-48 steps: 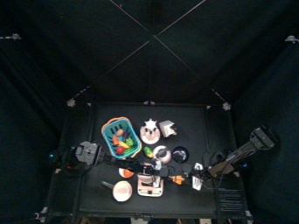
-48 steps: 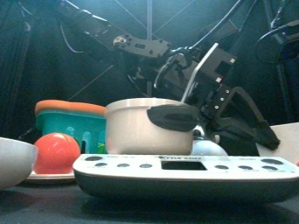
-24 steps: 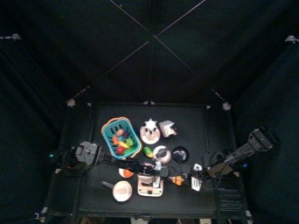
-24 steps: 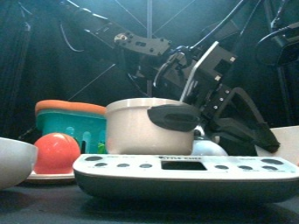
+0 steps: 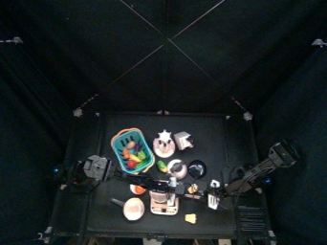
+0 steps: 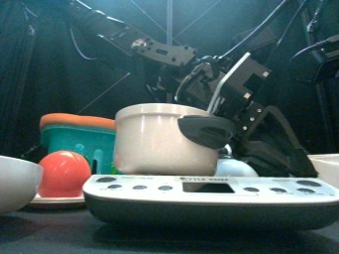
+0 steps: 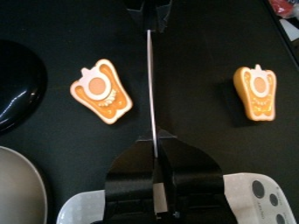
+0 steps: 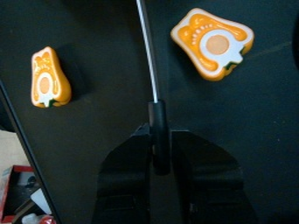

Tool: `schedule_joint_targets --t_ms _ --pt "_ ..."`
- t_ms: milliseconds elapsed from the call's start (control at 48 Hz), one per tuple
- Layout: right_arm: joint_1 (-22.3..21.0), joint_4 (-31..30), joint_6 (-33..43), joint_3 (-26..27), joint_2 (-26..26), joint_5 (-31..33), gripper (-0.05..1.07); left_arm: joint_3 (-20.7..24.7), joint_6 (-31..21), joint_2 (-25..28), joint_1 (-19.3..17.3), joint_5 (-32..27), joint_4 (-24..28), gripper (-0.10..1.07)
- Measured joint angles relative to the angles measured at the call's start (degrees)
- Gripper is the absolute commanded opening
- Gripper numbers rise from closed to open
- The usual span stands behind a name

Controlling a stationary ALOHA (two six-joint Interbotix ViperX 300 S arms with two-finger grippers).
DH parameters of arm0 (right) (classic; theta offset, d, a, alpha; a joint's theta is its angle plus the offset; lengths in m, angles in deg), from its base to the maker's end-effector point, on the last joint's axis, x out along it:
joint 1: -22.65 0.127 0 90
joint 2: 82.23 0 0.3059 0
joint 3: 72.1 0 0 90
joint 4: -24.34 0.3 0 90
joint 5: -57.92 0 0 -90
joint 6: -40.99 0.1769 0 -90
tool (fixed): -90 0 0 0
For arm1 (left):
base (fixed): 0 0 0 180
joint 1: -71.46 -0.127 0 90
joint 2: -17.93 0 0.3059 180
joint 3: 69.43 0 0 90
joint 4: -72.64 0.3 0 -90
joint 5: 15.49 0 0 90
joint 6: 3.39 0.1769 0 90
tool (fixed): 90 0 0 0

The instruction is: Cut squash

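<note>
The squash lies in two halves on the black table. One half (image 7: 100, 90) shows a cut face with a white ring, the other (image 7: 257, 92) lies apart from it. In the right wrist view the ringed half (image 8: 211, 39) and its mate (image 8: 47, 83) flank a thin knife blade (image 8: 145, 52), on which my right gripper (image 8: 152, 109) is shut. In the left wrist view the blade (image 7: 152, 87) runs edge-on between the halves to my left gripper (image 7: 156, 144), whose jaws stand together. From above, one half (image 5: 194, 189) sits by the scale and one (image 5: 192, 218) near the front edge.
A white scale (image 6: 199, 189) carries a white pot (image 6: 159, 139) with a black handle. A red-orange ball (image 6: 59, 174) sits on a plate to the left. A green tray (image 5: 128, 148) stands behind. A black bowl (image 7: 12, 79) and a white bowl (image 7: 17, 188) lie near the left gripper.
The single orange piece beside the scale has become two. One half now lies nearer the table's front edge. The pot looks shifted slightly left in the front view.
</note>
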Motion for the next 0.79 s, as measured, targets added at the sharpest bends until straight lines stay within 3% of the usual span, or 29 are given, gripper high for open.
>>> schedule_joint_targets --t_ms 792 --pt "-0.1 -0.2 -0.1 -0.1 0.9 0.9 0.47 0.1 -0.1 0.0 0.0 0.6 0.2 0.34"
